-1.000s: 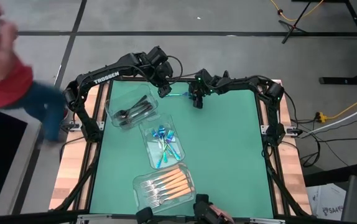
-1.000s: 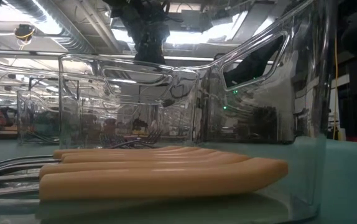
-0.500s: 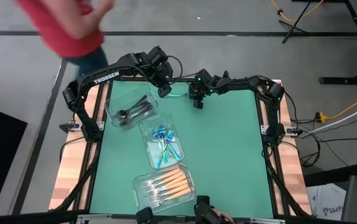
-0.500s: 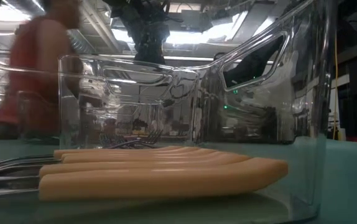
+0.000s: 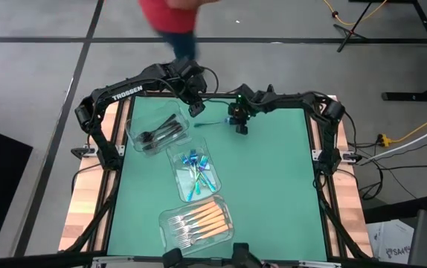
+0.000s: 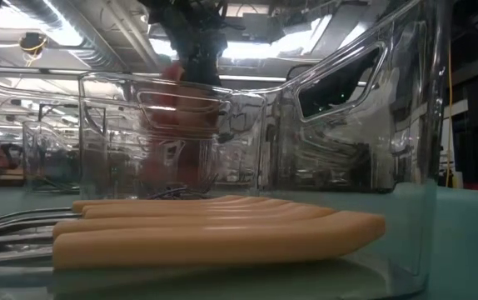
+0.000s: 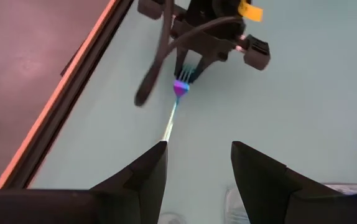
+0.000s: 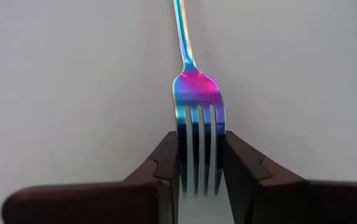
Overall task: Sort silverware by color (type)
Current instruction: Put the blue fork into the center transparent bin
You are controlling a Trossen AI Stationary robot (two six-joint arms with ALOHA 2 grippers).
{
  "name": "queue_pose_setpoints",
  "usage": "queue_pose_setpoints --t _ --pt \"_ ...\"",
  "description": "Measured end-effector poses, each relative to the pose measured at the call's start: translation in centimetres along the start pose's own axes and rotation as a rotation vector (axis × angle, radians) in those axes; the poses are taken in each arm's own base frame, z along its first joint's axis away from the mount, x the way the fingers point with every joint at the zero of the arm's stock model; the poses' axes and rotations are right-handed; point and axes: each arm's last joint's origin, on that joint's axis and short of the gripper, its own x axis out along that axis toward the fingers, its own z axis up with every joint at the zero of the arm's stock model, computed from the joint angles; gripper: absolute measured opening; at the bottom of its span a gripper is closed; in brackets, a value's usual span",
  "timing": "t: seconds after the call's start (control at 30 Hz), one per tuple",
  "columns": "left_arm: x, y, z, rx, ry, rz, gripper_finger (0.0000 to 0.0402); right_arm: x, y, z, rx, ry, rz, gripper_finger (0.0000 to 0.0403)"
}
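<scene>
Between right end effector (image 8: pixel 199 180) fingers now: fork (image 8: pixel 197 99)

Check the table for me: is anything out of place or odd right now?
One rainbow fork lies outside the containers near the table's far edge, its tines clamped in the right gripper. The left gripper is open nearby. Nothing spilled.

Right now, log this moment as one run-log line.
right gripper: shut on iridescent blue-purple metal fork by its tines, far table edge | left gripper: open, facing fork | clear plastic containers: sorted
</scene>
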Motion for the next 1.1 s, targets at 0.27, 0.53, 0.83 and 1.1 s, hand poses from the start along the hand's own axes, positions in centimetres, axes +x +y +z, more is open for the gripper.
queue_pose_setpoints --t 0.27,0.53,0.83,1.1 --pt "0.0 -0.1 0.0 0.001 0.000 -0.025 0.0172 0.1 1.6 1.3 -0.051 -0.021 0.010 0.0072" --pt "0.0 -0.1 -0.1 -0.001 0.006 -0.025 0.0172 -1.0 2.2 1.9 -0.122 0.058 -0.122 0.0072" --pt "0.0 -0.1 -0.1 0.013 0.014 -0.025 0.0172 -5.1 2.5 3.4 -0.166 0.024 -0.229 0.0072" --pt "-0.1 0.2 -0.6 0.103 0.057 -0.025 0.0172 -9.1 3.3 4.7 -0.187 -0.066 -0.278 0.0072"
